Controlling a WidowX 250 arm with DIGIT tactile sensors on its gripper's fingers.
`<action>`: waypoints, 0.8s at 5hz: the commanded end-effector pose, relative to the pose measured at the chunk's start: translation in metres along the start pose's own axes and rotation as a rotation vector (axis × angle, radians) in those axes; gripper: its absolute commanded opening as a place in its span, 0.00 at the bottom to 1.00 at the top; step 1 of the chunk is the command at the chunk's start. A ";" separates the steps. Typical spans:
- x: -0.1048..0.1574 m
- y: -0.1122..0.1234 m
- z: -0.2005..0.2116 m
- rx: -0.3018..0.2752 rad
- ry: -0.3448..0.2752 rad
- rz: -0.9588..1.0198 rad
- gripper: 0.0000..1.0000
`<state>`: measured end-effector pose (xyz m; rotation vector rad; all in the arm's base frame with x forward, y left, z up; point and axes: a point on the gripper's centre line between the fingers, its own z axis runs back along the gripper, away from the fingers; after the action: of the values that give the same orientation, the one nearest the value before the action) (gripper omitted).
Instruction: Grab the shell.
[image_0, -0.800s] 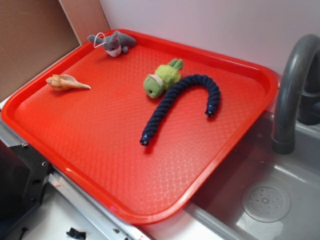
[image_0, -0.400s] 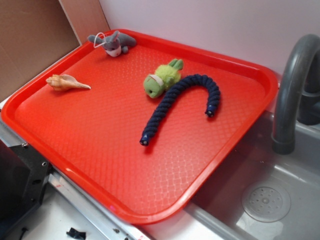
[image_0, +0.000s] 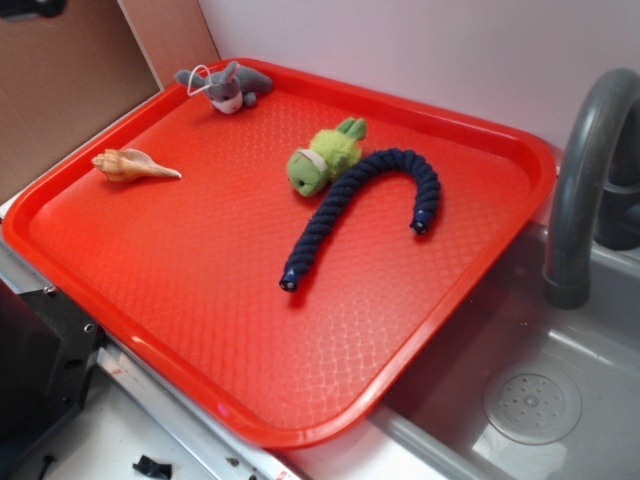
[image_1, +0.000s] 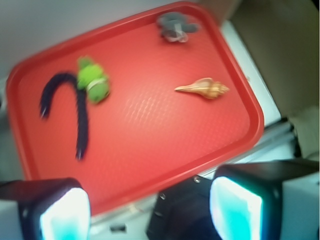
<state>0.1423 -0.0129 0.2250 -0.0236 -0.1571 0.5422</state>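
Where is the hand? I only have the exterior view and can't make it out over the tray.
Observer: The wrist view shows the hand up above the tray, near its edge, looking down on it.
Operator: Open or shut?
Observer: Open; its fingers stand wide apart with nothing between them.
Operator: Any contact with the shell?
Observer: None; the shell lies well clear of both fingers.

Toy kitchen setup, grey sink basin (image_0: 560, 400), curved faucet (image_0: 585, 170), red tray (image_0: 250, 420)
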 end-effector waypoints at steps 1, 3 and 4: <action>0.053 0.031 -0.048 -0.074 -0.104 0.496 1.00; 0.088 0.080 -0.113 0.031 -0.225 0.974 1.00; 0.087 0.103 -0.139 0.172 -0.295 1.190 1.00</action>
<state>0.1947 0.1191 0.0821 0.1632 -0.3469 1.7691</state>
